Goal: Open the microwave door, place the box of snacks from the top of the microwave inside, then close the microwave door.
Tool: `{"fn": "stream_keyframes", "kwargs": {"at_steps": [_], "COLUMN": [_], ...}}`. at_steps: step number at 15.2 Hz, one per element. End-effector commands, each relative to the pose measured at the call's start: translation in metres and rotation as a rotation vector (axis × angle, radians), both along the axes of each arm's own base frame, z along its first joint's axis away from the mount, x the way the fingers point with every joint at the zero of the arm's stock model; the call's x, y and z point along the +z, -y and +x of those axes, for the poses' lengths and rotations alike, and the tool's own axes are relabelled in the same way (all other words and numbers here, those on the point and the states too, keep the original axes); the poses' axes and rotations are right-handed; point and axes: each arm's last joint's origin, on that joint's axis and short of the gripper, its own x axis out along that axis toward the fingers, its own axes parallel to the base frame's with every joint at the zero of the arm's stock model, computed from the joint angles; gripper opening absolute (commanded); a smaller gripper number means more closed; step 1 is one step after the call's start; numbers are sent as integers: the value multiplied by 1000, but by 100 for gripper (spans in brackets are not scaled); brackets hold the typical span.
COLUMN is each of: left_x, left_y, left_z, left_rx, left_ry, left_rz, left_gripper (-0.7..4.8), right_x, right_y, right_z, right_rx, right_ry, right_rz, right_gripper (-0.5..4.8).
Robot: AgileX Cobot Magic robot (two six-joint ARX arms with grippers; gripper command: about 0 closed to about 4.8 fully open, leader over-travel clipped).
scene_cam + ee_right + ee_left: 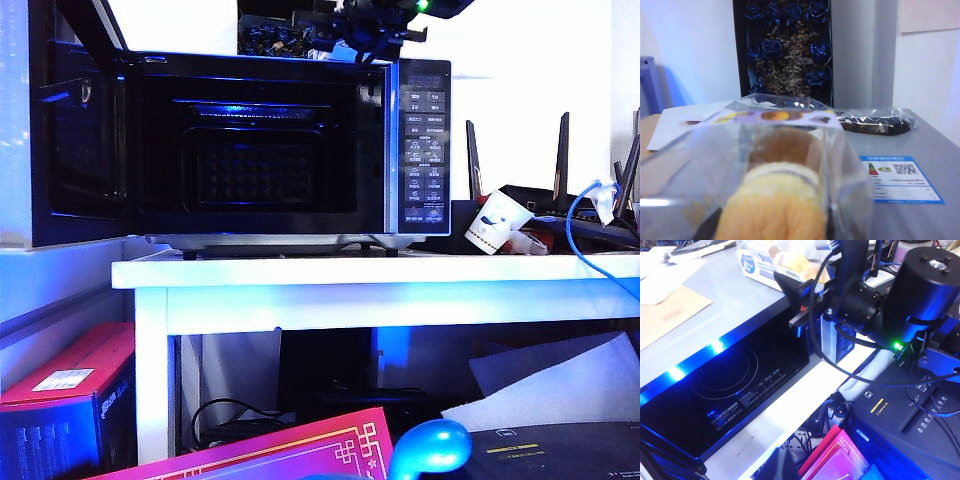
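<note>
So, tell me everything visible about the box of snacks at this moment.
The box of snacks is a clear, glossy plastic pack showing round yellow-orange cakes with a brown one behind, under a pale printed top label. It sits upright on the grey microwave top, filling the right wrist view. The left wrist view shows the right gripper around it; whether the fingers already press it cannot be told. A dark wrapped packet lies apart behind it.

Exterior view faces the microwave (290, 150) low and frontally; both wrist views show its top.
</note>
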Motion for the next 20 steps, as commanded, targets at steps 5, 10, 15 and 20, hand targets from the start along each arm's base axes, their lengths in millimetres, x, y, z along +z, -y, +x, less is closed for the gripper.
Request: {"fn": "stream_keyframes", "kwargs": {"at_steps": [5, 10, 15, 20], "left_x": [3, 2, 3, 3], "left_y": [-1, -1, -1, -1], "left_z": [-2, -2, -2, -2], "left_rx": [-3, -3, -3, 0], "left_ry": [16, 15, 15, 17], "left_rz": [-2, -2, -3, -2], "left_gripper": [-6, -6, -6, -6], "right_x": [26, 60, 67, 47], "right_y": [8, 23, 22, 15], "right_z": [-17, -50, -63, -63], "right_rx": [-2, 44, 262, 478], "right_ry": [-17, -101, -112, -157], "right_rz": [-39, -156, -245, -282], "right_gripper": [211, 211, 211, 211]}}
